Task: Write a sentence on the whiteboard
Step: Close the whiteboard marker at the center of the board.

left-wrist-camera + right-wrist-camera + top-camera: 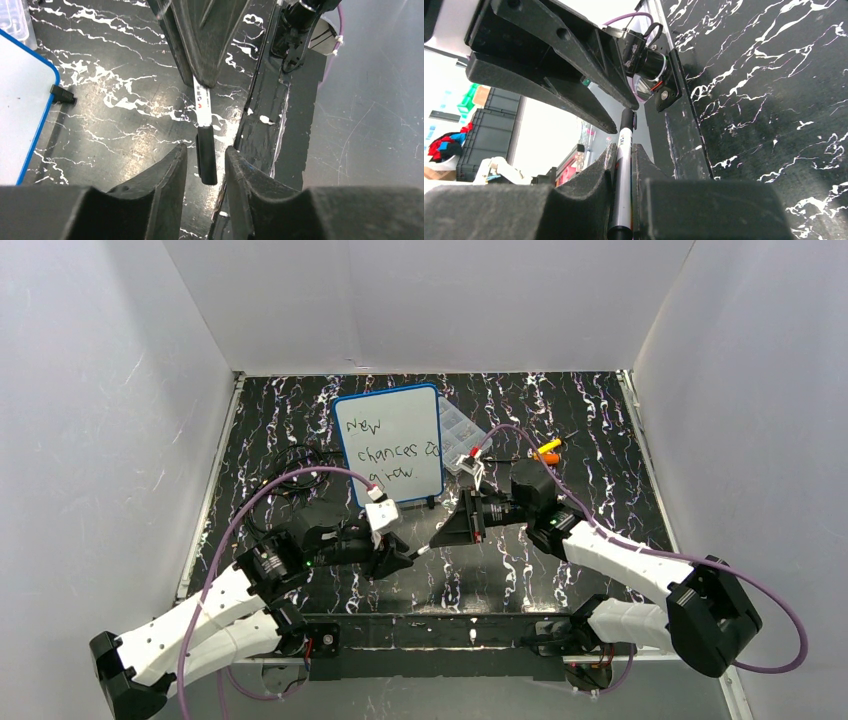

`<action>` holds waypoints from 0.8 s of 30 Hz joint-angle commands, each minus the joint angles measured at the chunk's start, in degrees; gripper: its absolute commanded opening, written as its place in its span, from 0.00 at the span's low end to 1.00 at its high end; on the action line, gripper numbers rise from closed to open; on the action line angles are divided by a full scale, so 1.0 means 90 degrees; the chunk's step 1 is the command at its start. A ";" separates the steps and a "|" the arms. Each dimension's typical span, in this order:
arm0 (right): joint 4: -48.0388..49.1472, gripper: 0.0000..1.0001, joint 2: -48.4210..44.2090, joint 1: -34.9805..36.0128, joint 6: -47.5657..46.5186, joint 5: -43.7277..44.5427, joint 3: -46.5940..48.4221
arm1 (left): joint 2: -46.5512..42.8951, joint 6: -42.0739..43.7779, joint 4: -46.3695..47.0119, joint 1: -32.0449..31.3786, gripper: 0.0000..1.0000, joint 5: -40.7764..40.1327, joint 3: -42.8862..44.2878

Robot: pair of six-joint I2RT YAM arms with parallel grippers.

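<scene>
The whiteboard [388, 445], blue-framed, lies at the back centre of the table with the sentence [385, 450] in black handwriting, "New chances to grow". My right gripper [437, 540] is shut on a white marker [622, 170] with its black cap [206, 160] on, pointing left. My left gripper [205, 150] stands open around that cap, with a gap on each side between cap and fingers [170, 170]. The two grippers meet tip to tip in front of the board. In the left wrist view the board's corner [20, 115] shows at the left.
A clear compartment box [462, 430] sits right of the board, with orange and yellow items [548, 448] beyond it. A small black piece [62, 94] lies by the board's near corner. A black cable [295, 455] coils left of the board. White walls enclose the table.
</scene>
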 commanded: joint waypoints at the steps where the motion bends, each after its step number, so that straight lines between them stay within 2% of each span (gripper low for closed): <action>1: 0.0417 0.01 -0.0012 0.0081 0.0072 -0.0165 0.0049 | -0.0195 0.0030 0.0153 0.0014 0.37 0.0157 0.0129; 9: 0.0540 0.01 -0.0083 0.0082 0.0191 -0.0195 0.0113 | -0.0163 0.0123 -0.0176 0.0008 0.55 0.0157 0.0190; 14: 0.0498 0.01 -0.0168 0.0078 0.0216 -0.0226 0.0180 | -0.0033 0.0086 -0.0266 0.0010 0.57 0.0317 0.0220; 17: 0.0481 0.01 -0.0180 0.0078 0.0220 -0.0255 0.0193 | 0.0139 0.0109 -0.0302 0.0010 0.55 0.0274 0.0280; 19: 0.0466 0.01 -0.0179 0.0081 0.0212 -0.0270 0.0200 | 0.0263 0.0130 -0.0345 0.0012 0.51 0.0332 0.0357; 24: 0.0309 0.01 -0.0142 0.0089 0.0090 -0.0299 0.0253 | 0.0377 0.0113 -0.0213 0.0015 0.29 0.0378 0.0377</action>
